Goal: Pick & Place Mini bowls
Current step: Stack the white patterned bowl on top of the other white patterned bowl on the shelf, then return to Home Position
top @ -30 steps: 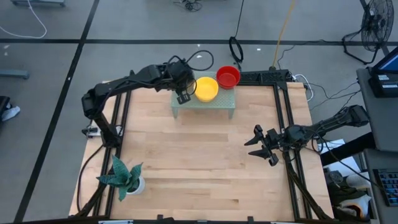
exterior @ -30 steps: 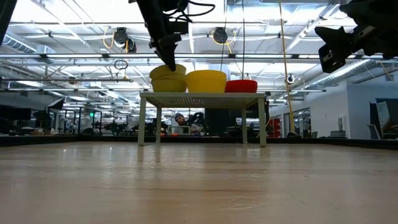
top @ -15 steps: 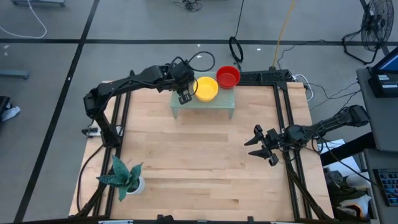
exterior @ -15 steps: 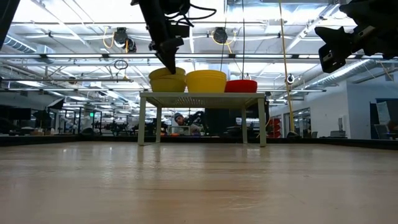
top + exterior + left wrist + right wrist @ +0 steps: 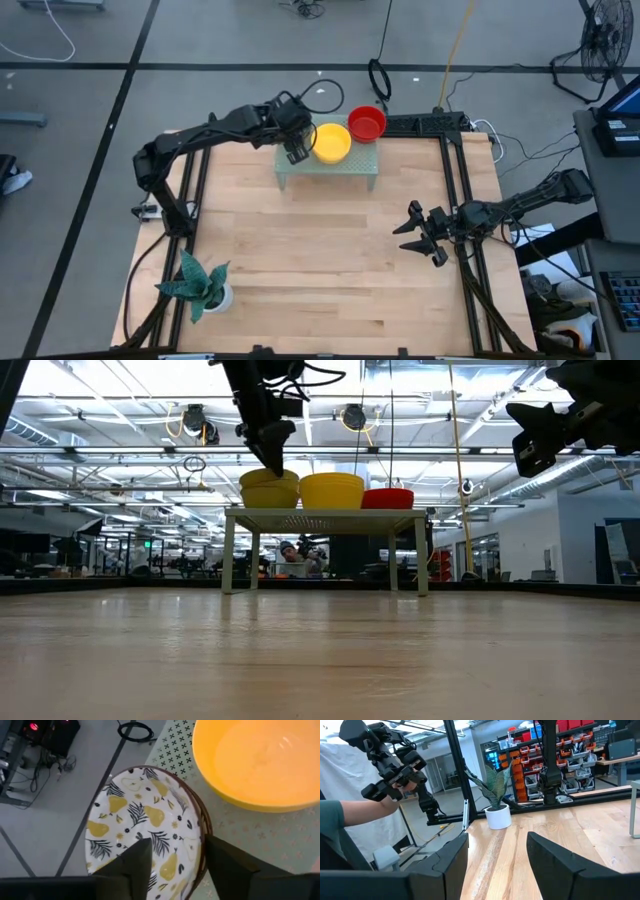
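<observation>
On the left end of the pale green rack [image 5: 352, 172] sits a mini bowl, white inside with yellow pears and dark leaves [image 5: 145, 815]. The low view shows its yellow outer wall [image 5: 270, 488] in two tiers, as if it were nested in another bowl. My left gripper [image 5: 175, 847] hangs open just over its near rim, one finger above the inside and one outside. Beside it on the rack stand a plain yellow bowl [image 5: 332, 143] and a red bowl [image 5: 367, 124]. My right gripper [image 5: 412, 232] waits open above the table's right side.
A green plant in a white pot [image 5: 203, 285] stands at the table's near left. A person's arm with a hand-held control device [image 5: 390, 780] shows beyond the table in the right wrist view. Bare wood lies between the rack and the near edge.
The patterned bowl, held tilted a second ago under my left gripper, has settled level on the rack's left end. My left gripper has opened and now stands just above the bowl's rim.
</observation>
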